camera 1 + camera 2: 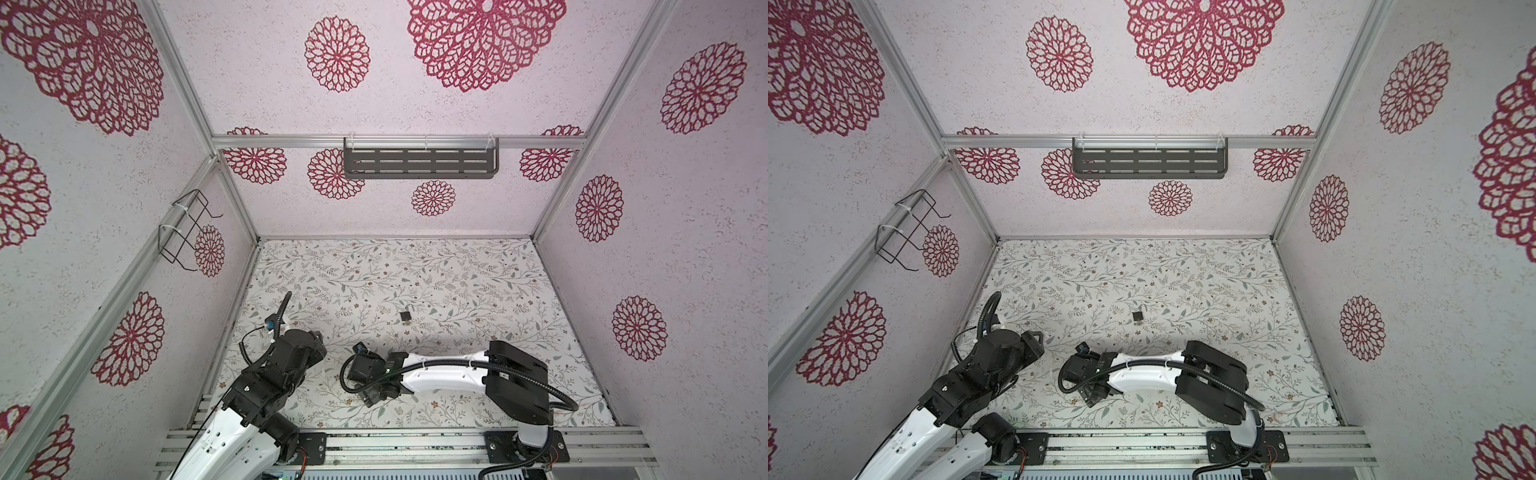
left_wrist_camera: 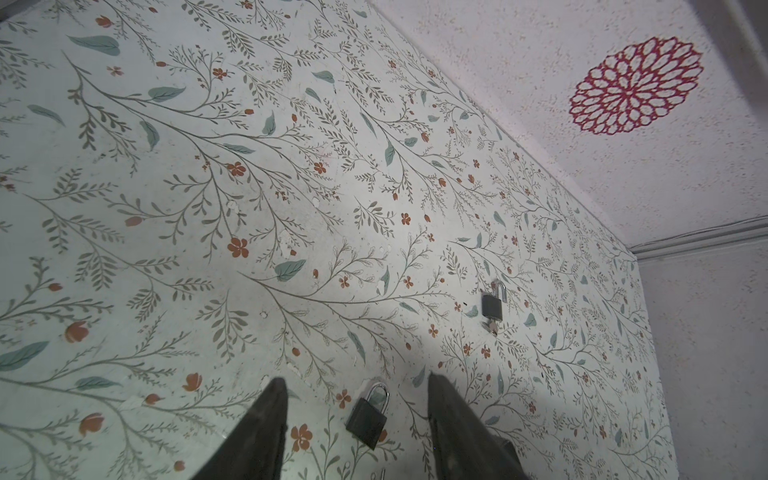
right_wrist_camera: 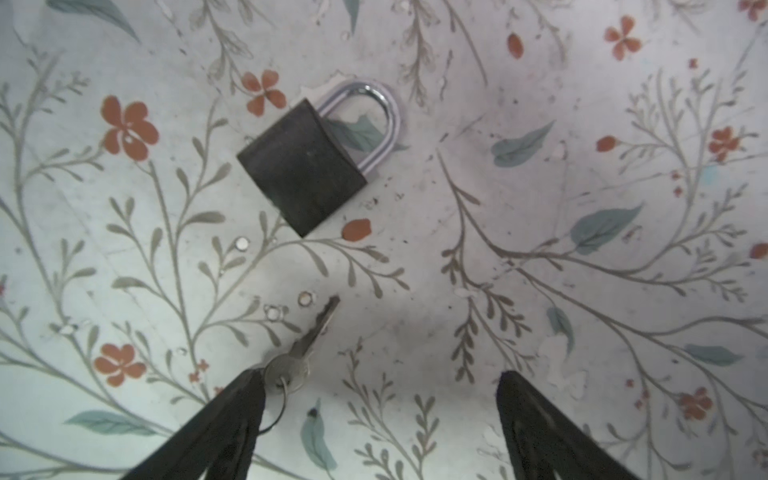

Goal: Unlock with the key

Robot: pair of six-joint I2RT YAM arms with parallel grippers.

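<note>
So both arms are at the front of the floral tabletop (image 3: 540,257), the right one low and the left one raised, wrists pointing in toward each other. The right end effector (image 3: 379,374) has its jaws spread wide with nothing between them. The key (image 3: 309,343) lies flat on the tabletop, its round head tucked right up against one of that end effector's fingers (image 3: 232,415), but I can't tell if they actually touch. A thin key ring (image 3: 279,409) hangs off the head. The key's tip points at the black padlock (image 3: 301,170), with a clear gap between the two. The padlock lies flat and both legs of its silver shackle look seated in the body. The left end effector (image 2: 355,380) is spread apart too; from its wrist camera that same padlock shows in the gap between the fingers, neither one touching it. Farther out toward the middle of the tabletop there's a second padlock (image 1: 406,316), well apart from both arms, with what looks like another key sticking out of its bottom, though it's too small to say much more.
</note>
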